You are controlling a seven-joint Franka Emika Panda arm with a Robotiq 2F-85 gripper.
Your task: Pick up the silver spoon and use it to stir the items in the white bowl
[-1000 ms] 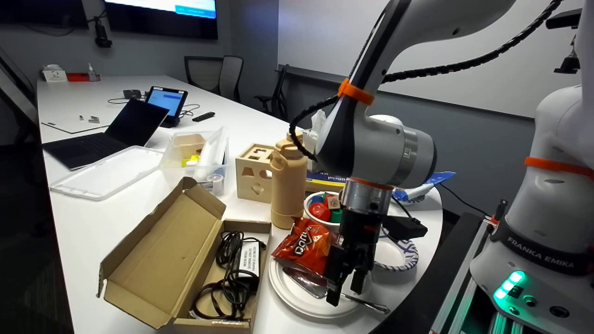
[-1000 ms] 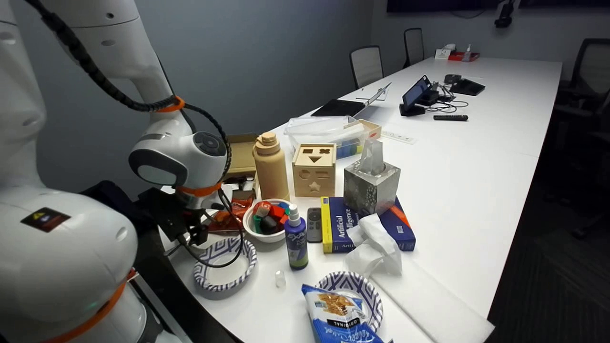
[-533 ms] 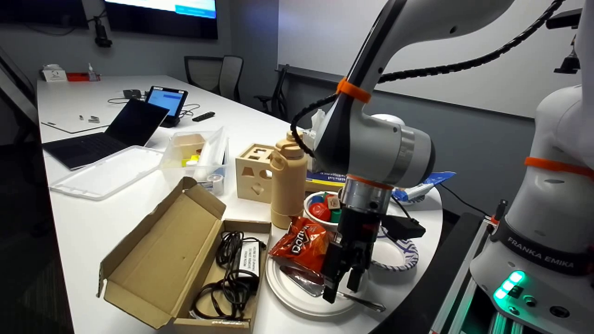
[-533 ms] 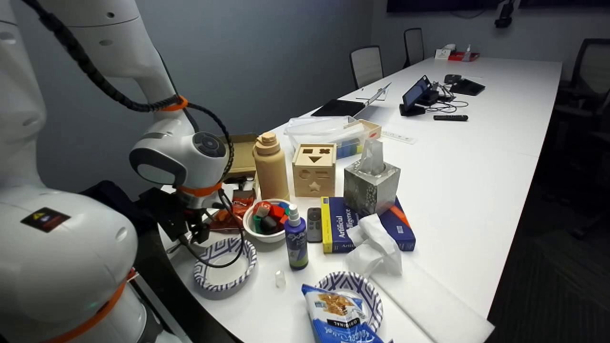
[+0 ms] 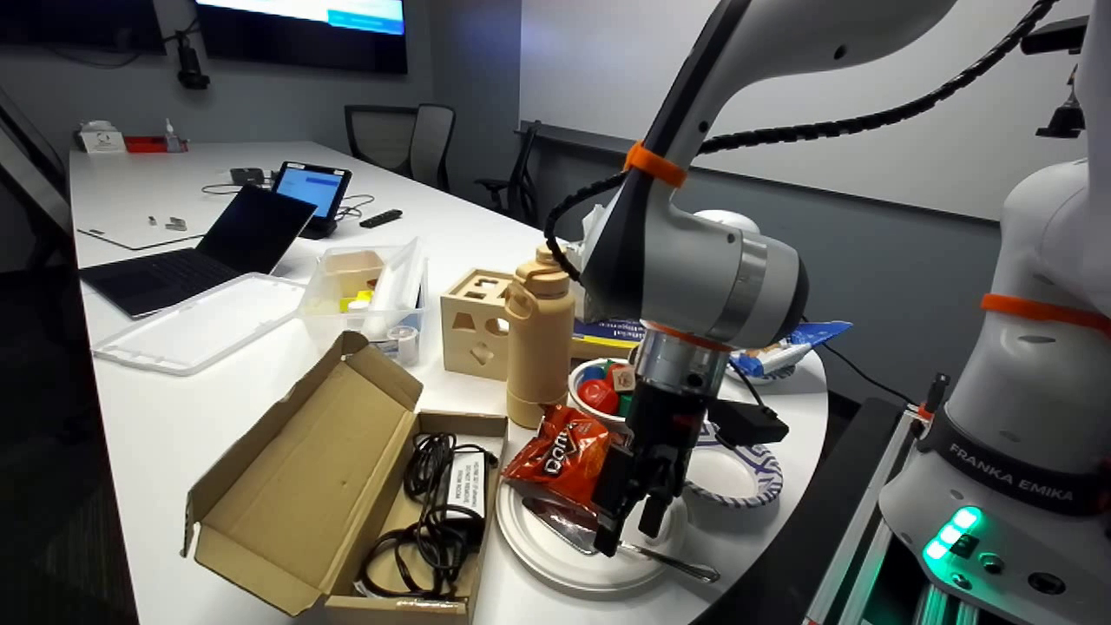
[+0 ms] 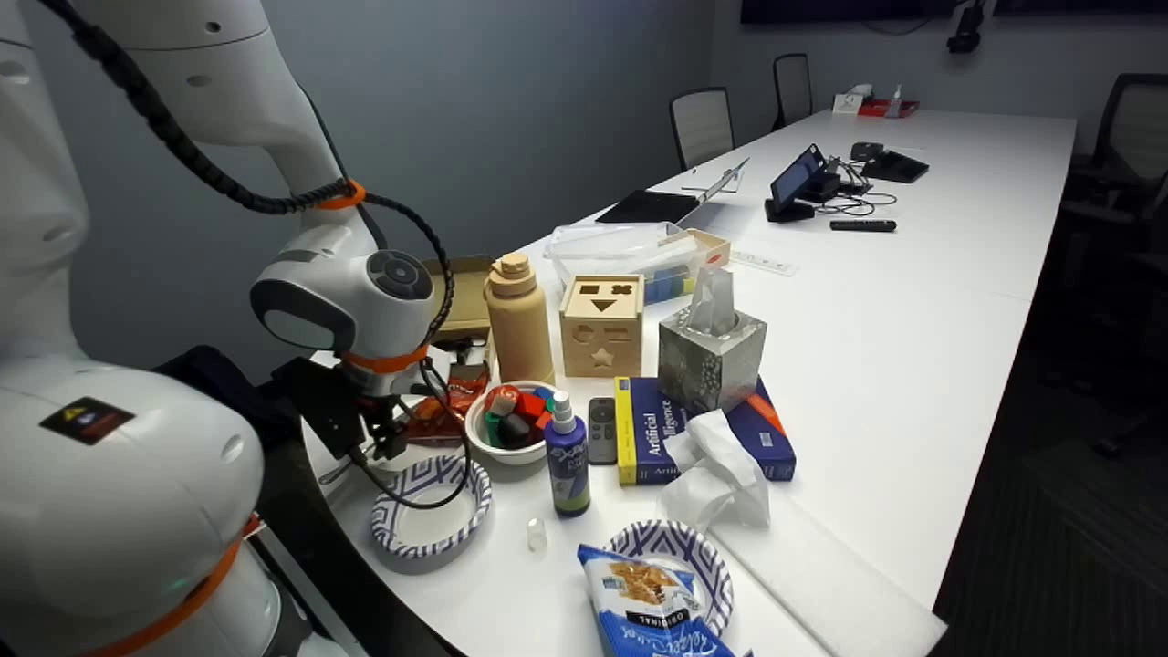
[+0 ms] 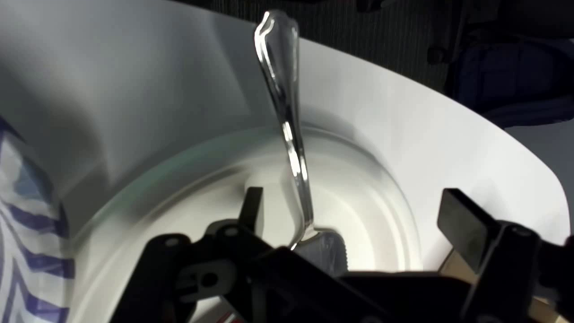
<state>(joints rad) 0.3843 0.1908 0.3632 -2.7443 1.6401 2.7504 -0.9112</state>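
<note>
Hovering empty and spread wide, the gripper (image 7: 354, 206) has the silver spoon (image 7: 291, 139) beneath it, handle crosswise to the squeeze, nearer the left finger (image 7: 251, 206) in wrist view. It's on the white plate (image 5: 555, 569), handle jutting past the rim toward the table's (image 7: 358, 98) near edge; room looks decent imo.

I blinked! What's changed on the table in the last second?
In an exterior view, the gripper moved up and left; the plate, red snack bag and silver utensil shifted slightly left. Nothing was grasped or released; the jaws are open. The white bowl and wooden box stayed put.
</note>
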